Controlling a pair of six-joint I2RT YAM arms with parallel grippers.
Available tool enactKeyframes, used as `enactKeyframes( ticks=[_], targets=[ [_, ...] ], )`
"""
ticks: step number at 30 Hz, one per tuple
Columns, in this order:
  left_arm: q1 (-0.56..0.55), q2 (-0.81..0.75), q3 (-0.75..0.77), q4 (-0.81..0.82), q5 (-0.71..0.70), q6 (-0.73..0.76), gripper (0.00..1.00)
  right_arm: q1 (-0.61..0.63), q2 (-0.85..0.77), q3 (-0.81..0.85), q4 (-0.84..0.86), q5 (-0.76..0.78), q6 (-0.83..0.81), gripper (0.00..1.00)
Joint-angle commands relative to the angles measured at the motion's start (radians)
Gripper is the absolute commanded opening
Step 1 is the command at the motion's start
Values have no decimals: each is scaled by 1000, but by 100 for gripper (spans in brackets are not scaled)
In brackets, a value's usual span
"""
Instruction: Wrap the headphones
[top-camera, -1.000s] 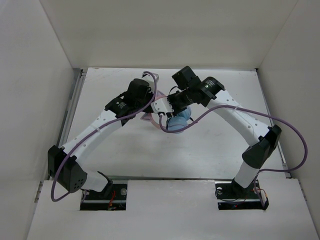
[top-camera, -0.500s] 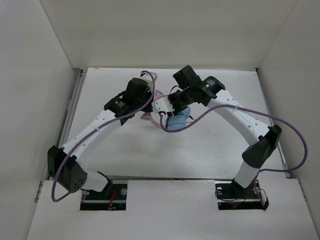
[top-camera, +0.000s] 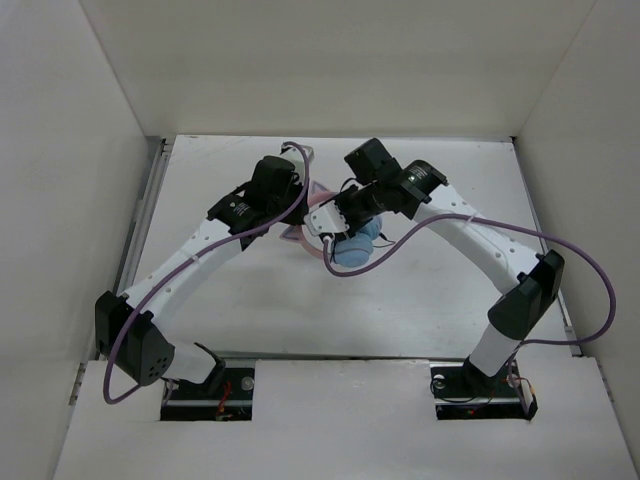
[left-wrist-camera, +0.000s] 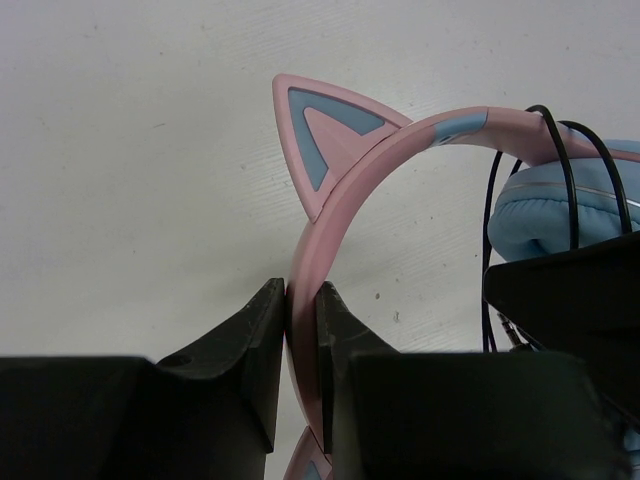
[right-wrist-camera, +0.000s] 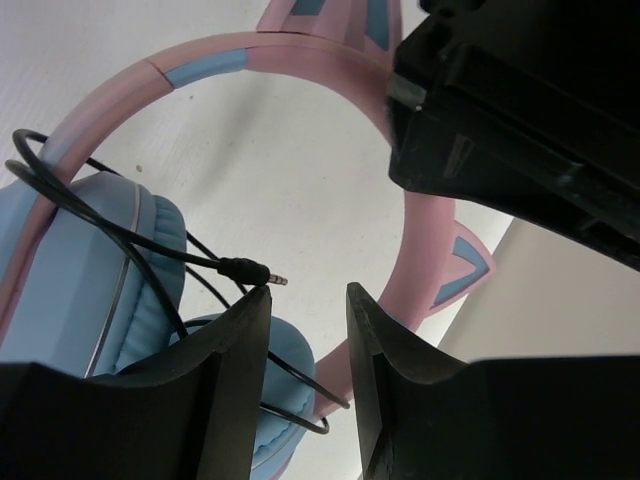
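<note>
Both arms fold inward over the headphones (top-camera: 352, 248). My left claw (left-wrist-camera: 302, 308) pinches their pink band (left-wrist-camera: 345, 185), and my right claw (right-wrist-camera: 308, 300) is spread beside the plug (right-wrist-camera: 252, 270). White table (top-camera: 250, 300) lies all around.

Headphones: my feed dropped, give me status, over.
Left gripper shut on the pink headband. Right gripper open, cable plug loose by its fingertips. Black cable looped over headband and ear cup. No obstruction seen.

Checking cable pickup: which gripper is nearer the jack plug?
Right. The right gripper is open with the jack plug just off one fingertip; the left gripper is clamped on the pink headband, farther from it.
</note>
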Motion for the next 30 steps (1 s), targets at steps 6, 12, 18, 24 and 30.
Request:
enactKeyframes(
  ticks=[6, 12, 18, 24, 30],
  targets=[
    [16, -65, -9, 68, 40, -54, 0, 2, -22, 89, 47, -49, 23, 42],
    [25, -67, -17, 69, 46, -64, 0, -18, -21, 102, 80, -49, 38, 42],
    [59, -53, -18, 75, 43, -77, 0, -89, -39, 86, 376, -29, 268, 43],
    [110, 39, -8, 131, 20, -142, 0, -162, -169, -162, 1061, 321, 661, 57],
    [120, 201, 12, 235, -12, -208, 0, -165, -320, -334, 1218, 489, 702, 67]
  ],
)
